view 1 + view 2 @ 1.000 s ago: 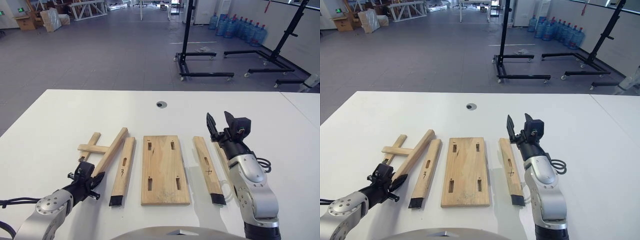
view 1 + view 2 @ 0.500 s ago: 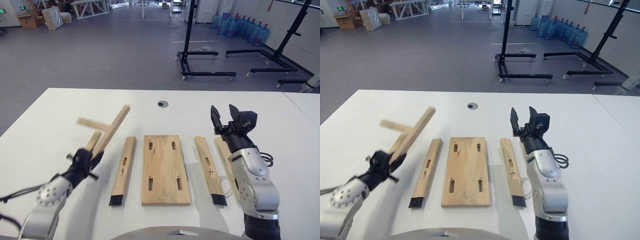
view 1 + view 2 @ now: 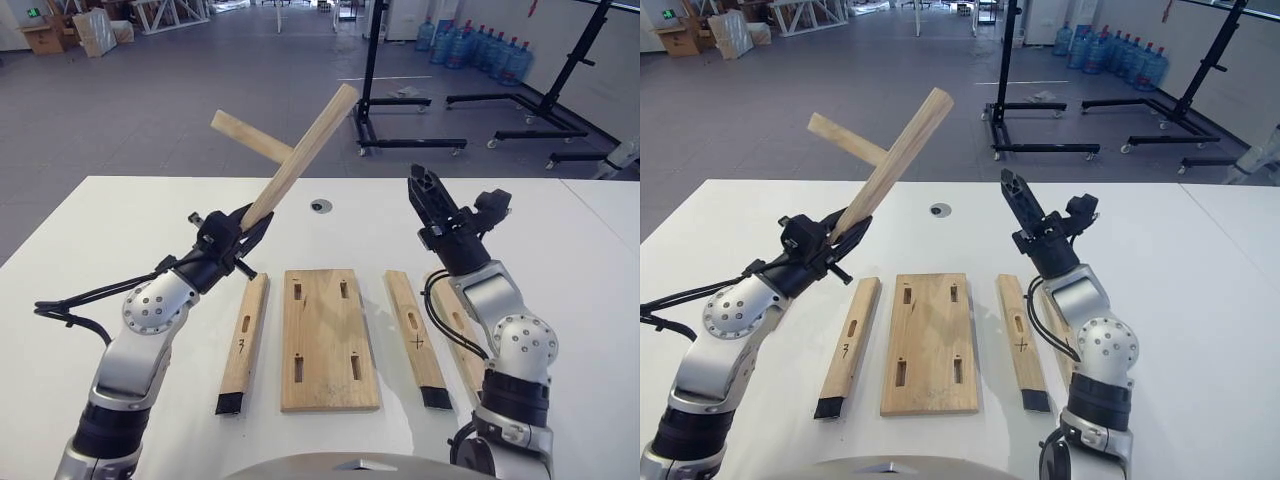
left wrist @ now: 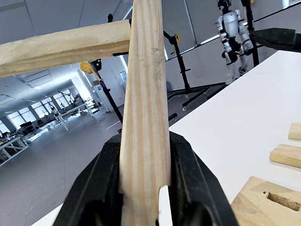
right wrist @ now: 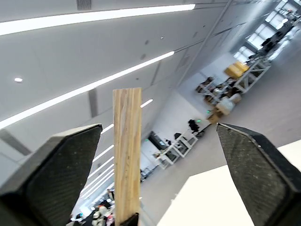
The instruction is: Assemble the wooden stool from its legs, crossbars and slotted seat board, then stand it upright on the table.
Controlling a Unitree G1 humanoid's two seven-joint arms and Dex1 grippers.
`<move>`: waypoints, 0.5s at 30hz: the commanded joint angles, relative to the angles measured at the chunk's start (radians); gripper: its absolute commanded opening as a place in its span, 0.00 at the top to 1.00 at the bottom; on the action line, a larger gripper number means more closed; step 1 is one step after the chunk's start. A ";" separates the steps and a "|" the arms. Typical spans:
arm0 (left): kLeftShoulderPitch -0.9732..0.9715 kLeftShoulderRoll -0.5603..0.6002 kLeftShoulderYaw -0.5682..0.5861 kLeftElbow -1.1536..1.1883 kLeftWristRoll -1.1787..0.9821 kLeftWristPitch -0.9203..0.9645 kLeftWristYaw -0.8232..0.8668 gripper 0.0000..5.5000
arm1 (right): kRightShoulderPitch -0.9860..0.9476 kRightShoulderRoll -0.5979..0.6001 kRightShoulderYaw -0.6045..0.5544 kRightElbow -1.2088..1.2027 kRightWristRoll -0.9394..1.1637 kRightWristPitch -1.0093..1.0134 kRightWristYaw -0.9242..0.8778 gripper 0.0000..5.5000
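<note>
Pinching the lower end of a wooden leg [image 3: 300, 155], the left gripper [image 3: 232, 238] holds it in the air above the table [image 3: 100, 230], at about 10 o'clock from the slotted seat board [image 3: 330, 335]. The leg is tilted, its free end pointing toward 1 o'clock, and a short crossbar [image 3: 250, 137] sticks out of it near the middle toward 10 o'clock. The left wrist view gives the grip from close: the black fingers [image 4: 94, 188] press on both sides of the leg. The eye views give the whole T-shaped piece and the parts lying flat. The seat board is in the middle, a second leg [image 3: 246, 335] lies just beside it at 9 o'clock and a third leg [image 3: 415, 335] at 3 o'clock. A fourth leg [image 3: 455, 335] lies further to 3 o'clock, partly hidden by the right arm. The right gripper [image 3: 458, 198] is raised at 2 o'clock from the board. Its fingers [image 5: 51, 169] are spread wide and hold nothing; its wrist view frames the held leg's far end between them.
</note>
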 commanded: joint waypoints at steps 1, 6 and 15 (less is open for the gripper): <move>-0.039 -0.019 -0.040 0.047 0.010 -0.064 -0.040 0.82 | -0.098 -0.012 0.036 0.093 -0.004 0.016 0.056 0.19; -0.077 -0.035 -0.076 0.132 0.023 -0.133 -0.080 0.82 | -0.176 -0.005 0.079 0.187 -0.053 0.010 0.119 0.19; -0.094 -0.035 -0.100 0.197 0.084 -0.237 -0.110 0.82 | -0.254 0.004 0.100 0.277 -0.143 -0.020 0.160 0.19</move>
